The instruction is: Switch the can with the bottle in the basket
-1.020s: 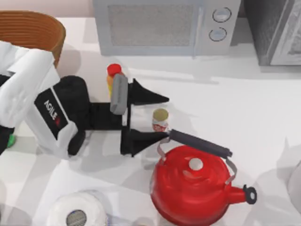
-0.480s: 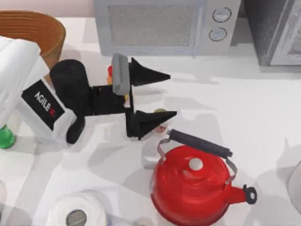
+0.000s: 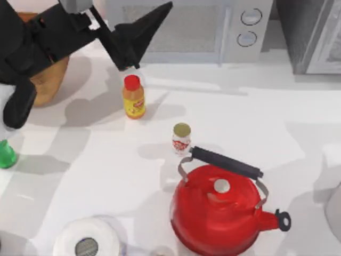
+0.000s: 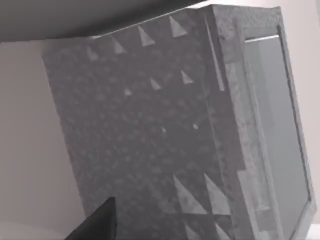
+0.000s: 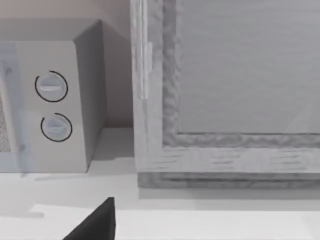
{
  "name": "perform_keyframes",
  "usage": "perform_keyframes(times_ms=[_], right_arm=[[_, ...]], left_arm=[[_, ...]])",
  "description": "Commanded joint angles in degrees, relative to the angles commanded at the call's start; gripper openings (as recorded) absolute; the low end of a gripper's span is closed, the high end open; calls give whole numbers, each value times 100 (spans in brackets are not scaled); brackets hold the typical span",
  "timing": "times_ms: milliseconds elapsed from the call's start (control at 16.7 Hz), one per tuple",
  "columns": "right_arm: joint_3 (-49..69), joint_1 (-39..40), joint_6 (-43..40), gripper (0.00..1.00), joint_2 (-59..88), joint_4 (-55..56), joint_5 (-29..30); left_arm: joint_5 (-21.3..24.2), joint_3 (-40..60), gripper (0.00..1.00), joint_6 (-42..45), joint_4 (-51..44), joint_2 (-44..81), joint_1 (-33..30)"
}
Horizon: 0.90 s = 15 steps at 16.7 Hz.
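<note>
Left hand [image 3: 139, 37] raised near the basket [image 3: 50, 80], empty, spread state unclear. Can [image 3: 181, 137] stands on the bench just beside the kettle [image 3: 221, 210]; bottle [image 3: 6, 154] right of the basket.

- My table [image 3: 277, 122] is plain white, with soft grey shadows lying across it.
- A grey microwave [image 3: 186, 29] stands along the far edge, two round dials [image 3: 250, 17] on its right panel.
- Just beside it at the far right corner sits a mottled grey cabinet [image 3: 311, 34] with a pale glass-like door.
- Behind them runs a pale pinkish wall [image 5: 117, 75].
</note>
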Motion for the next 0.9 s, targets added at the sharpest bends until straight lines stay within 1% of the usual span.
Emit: perform_keyframes(times_ms=[240,480,720,900], right_arm=[[0,0,0,100,0,0,0],[0,0,0,100,0,0,0],[0,0,0,100,0,0,0],[0,0,0,100,0,0,0]], left_arm=[[-1125,-869,100,-10,-1152,-3137,101],[-2151,-1901,100,-65,-2753,-5954,357],[-3157,-3200,100,-130,-4585,-7896,856],[-3862,-4146,100,-122,-5658,-8788,1247]])
